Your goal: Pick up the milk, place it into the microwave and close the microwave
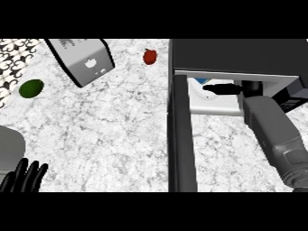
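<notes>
The robot's right hand (pixel 221 89) is reaching into the open microwave (pixel 243 56) at the upper right of the marbled surface (pixel 116 131), its fingers clear of the milk (pixel 199 83), which is sitting just inside the cavity with only a blue-and-white corner showing. The microwave door (pixel 181 135) is standing open, running down the middle of the head view. At the lower left, the left hand (pixel 24 178) is resting with fingers straight and spread, holding nothing. A green fruit (pixel 31 88), a red fruit (pixel 149 56) and a tilted grey carton (pixel 83 61) are lying well apart on the surface.
</notes>
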